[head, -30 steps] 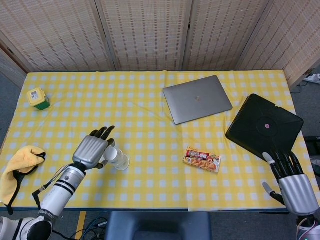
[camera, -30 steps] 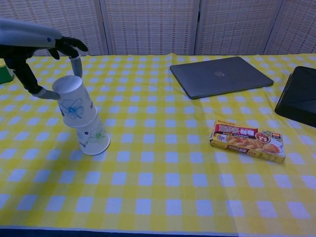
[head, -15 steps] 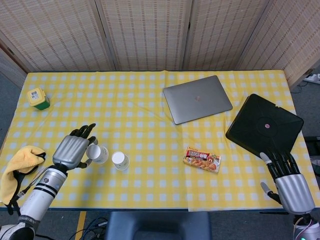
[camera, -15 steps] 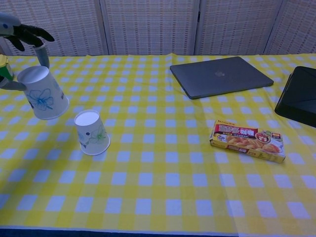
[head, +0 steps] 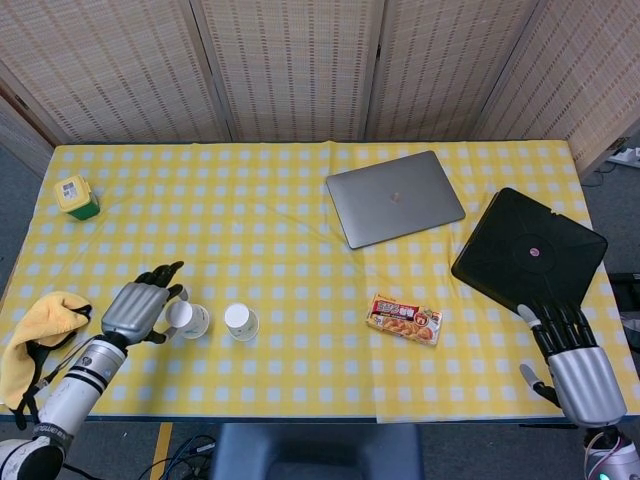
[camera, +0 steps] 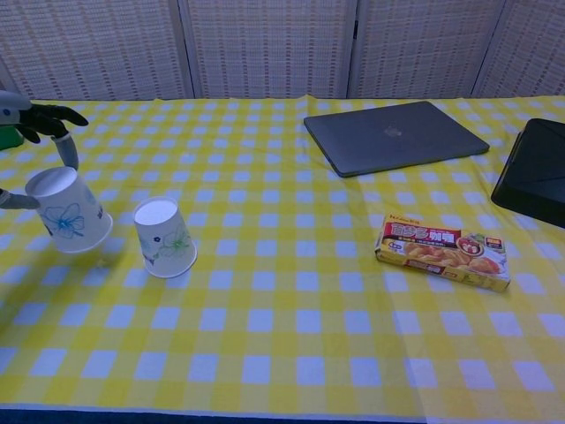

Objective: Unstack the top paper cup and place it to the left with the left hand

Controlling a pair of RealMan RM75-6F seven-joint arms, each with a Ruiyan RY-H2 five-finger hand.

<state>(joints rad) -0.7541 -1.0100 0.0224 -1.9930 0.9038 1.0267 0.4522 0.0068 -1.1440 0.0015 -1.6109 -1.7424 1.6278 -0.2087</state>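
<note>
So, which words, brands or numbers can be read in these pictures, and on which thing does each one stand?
Curry box: printed characters, too blurred to read.
Laptop: a small lid logo, no words.
Yellow-lidded container: label too small to read.
Held paper cup and standing cup: flower print only.

Left arm: comes in from the lower left corner in the head view, forearm angled up and to the right toward the hand.
Left hand point(head: 133, 309): silver back turned up, dark fingers point(head: 160, 275) spread forward and curved around the paper cup point(head: 187, 319), which it holds tilted, mouth down.
Left hand, chest view: mostly cut off by the left edge; thumb and one finger point(camera: 64, 149) bracket the cup's upturned base.
Right arm: only the wrist shows, at the lower right corner.
Right hand point(head: 575, 365): palm down, fingers point(head: 565, 322) straight and slightly apart, pointing away from the robot, holding nothing.
</note>
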